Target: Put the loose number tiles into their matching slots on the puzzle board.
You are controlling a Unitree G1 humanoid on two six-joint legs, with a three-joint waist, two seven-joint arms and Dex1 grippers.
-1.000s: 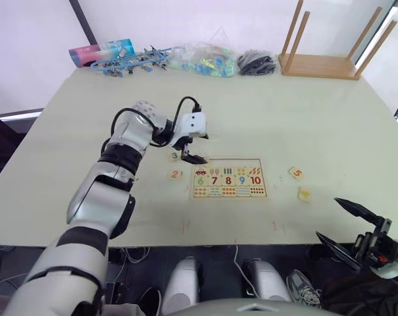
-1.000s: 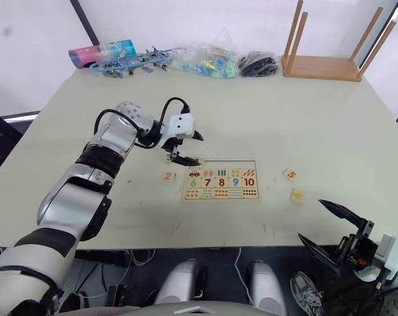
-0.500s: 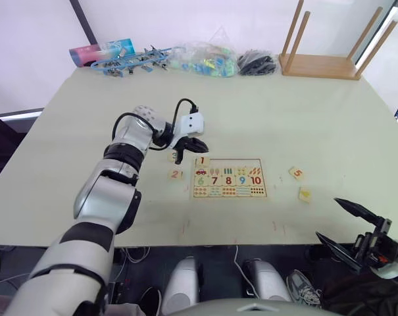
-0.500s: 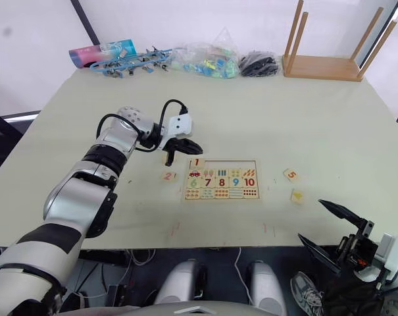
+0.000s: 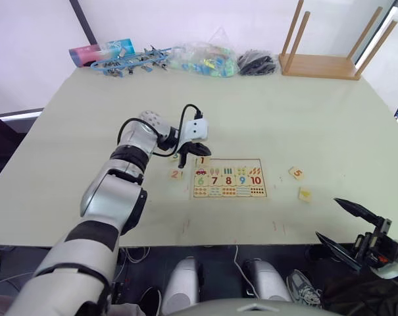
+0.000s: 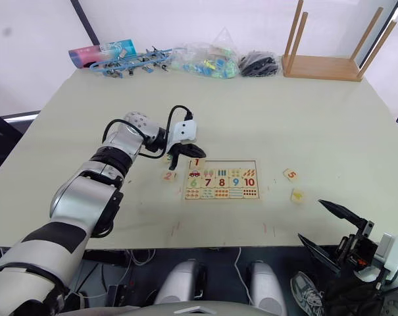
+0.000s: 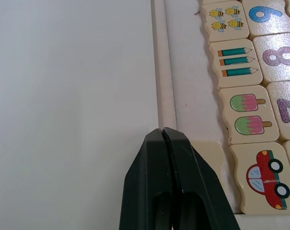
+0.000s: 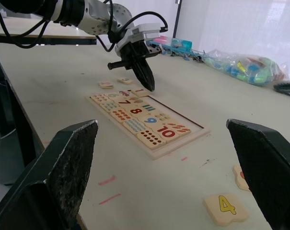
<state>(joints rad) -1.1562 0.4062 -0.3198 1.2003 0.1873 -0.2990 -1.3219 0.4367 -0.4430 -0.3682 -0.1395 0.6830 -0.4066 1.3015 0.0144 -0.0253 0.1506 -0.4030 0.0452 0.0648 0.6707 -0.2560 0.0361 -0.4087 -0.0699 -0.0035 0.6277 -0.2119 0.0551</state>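
The puzzle board (image 5: 228, 187) lies flat mid-table, its top row of slots (image 5: 231, 162) mostly bare. Tile 1 (image 5: 202, 160) lies in that row's leftmost slot, above the car picture (image 7: 264, 177); whether it sits flush I cannot tell. My left gripper (image 5: 191, 153) is shut on nothing, its tips at the board's far-left corner rim (image 7: 156, 72), just beside tile 1. Tile 2 (image 5: 176, 174) and tile 3 (image 5: 175, 157) lie on the table left of the board. Tile 5 (image 5: 295, 172) and tile 4 (image 5: 304, 194) lie to its right. My right gripper (image 5: 328, 218) hangs open off the table's front right.
An upturned wooden stool (image 5: 320, 64) stands at the back right. Along the back edge lie a blue hanger with clips, a clear bag of coloured pieces (image 5: 202, 60) and a black bundle (image 5: 256, 62). Red marks (image 5: 277, 226) dot the table's front.
My left gripper has gone from open to shut and come down slightly at the board's corner, leaving tile 1 bare in the leftmost top slot. The right arm has not moved.
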